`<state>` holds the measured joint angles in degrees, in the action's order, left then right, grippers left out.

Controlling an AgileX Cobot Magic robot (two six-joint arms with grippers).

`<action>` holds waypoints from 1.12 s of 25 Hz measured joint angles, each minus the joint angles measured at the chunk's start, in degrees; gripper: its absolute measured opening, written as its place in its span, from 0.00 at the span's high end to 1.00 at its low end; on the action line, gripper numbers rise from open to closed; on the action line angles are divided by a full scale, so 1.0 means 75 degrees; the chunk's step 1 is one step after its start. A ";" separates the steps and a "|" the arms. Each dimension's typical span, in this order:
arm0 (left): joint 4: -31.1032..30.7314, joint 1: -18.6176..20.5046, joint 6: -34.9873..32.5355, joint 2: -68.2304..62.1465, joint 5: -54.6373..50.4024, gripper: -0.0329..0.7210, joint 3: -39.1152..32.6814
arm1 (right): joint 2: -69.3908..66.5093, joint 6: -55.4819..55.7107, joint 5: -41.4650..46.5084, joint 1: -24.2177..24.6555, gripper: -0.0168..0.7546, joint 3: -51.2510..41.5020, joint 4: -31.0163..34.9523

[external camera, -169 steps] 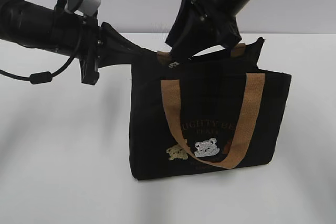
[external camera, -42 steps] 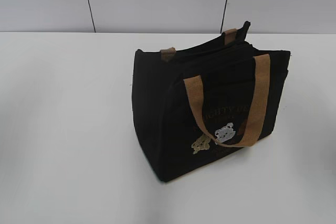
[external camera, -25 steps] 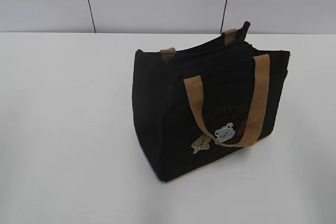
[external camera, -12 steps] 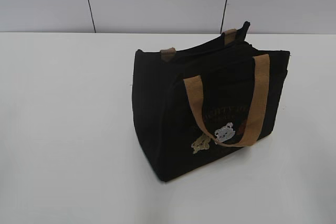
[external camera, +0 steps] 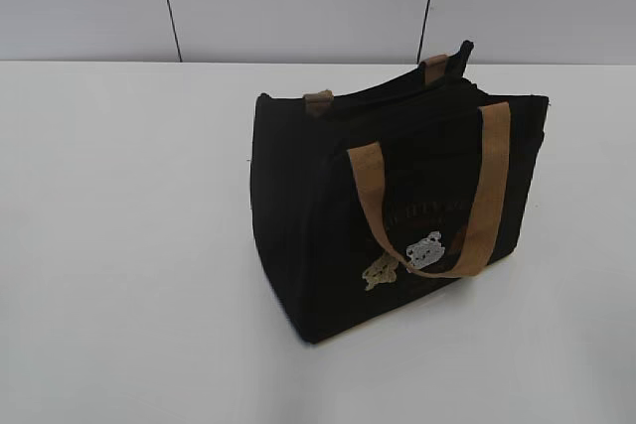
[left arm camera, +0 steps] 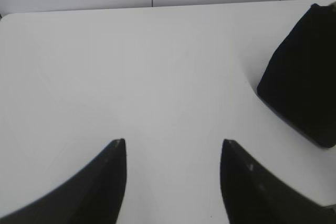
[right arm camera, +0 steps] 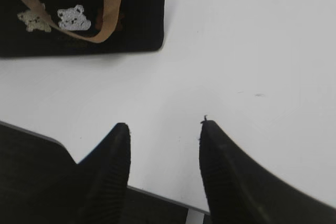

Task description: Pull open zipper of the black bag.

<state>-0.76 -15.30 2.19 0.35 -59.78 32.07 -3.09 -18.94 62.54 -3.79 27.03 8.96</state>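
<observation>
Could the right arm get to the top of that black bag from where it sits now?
Probably yes. The right gripper hangs open over bare table, apart from the black bag, and nothing stands between them or above the bag's top.

White tabletop [external camera: 129, 245], pale panelled wall [external camera: 298, 2] behind with 2 dark seams.

Black bag [external camera: 308, 215] upright on white table, tan handle drooping across front.

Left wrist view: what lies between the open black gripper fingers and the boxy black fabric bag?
Only bare white table lies between the left gripper and the black bag in the left wrist view; nothing stands there.
</observation>
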 joint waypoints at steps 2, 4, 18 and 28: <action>-0.0027 0.0000 0.0000 0.0007 -0.0026 0.39 -0.0038 | 0.0363 0.0111 0.0012 0.0000 0.54 -0.0008 -0.0050; -0.0061 0.0000 0.0038 0.0009 -0.0028 0.39 -0.0055 | 0.0468 0.0380 0.0028 0.0000 0.54 -0.0021 -0.0186; -0.0685 0.0000 0.0826 0.0025 -0.0073 0.41 -0.0061 | 0.0471 0.1096 0.0022 0.0000 0.54 -0.0021 -0.0716; -0.0685 0.0683 0.0833 0.0025 -0.0073 0.46 -0.0061 | 0.0471 0.1080 0.0022 -0.0001 0.54 -0.0021 -0.0602</action>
<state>-5.90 -10.18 8.43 0.53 -60.33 31.62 0.44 -10.84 62.70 -3.80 26.87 4.45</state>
